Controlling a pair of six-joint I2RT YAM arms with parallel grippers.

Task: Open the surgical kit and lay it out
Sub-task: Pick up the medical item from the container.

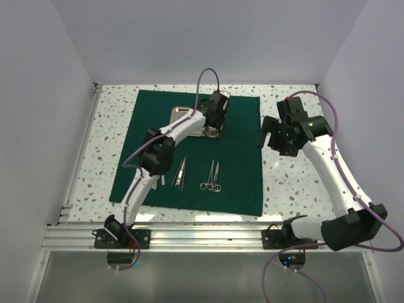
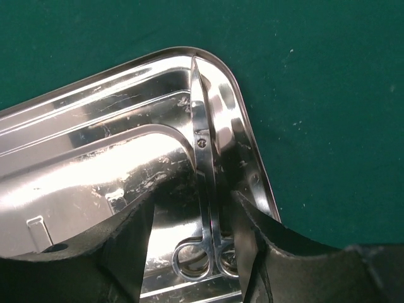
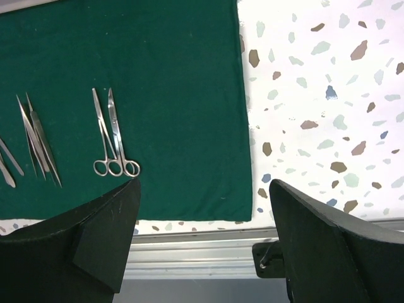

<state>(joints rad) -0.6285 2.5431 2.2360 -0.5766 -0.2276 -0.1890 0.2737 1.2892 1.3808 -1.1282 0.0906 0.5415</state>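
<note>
The dark green cloth (image 1: pixel 243 158) of the surgical kit lies spread flat on the table. The steel tray (image 1: pixel 180 115) sits on its far part. My left gripper (image 1: pixel 213 129) is down at the tray's right end. In the left wrist view it (image 2: pixel 199 252) stands open, and its fingers (image 2: pixel 126 252) straddle a pair of ring-handled scissors (image 2: pixel 203 158) lying along the tray (image 2: pixel 95 126) wall. Tweezers (image 1: pixel 180 172) and two ring-handled clamps (image 1: pixel 213 177) lie side by side on the cloth's near half. My right gripper (image 1: pixel 278 136) hangs open and holds nothing, above the bare table right of the cloth.
The speckled tabletop (image 1: pixel 287 183) surrounds the cloth. An aluminium rail (image 1: pixel 208 237) runs along the near edge, with both arm bases on it. White walls close in the left, back and right. The right wrist view shows the clamps (image 3: pixel 113 142) and the cloth's right edge (image 3: pixel 243 126).
</note>
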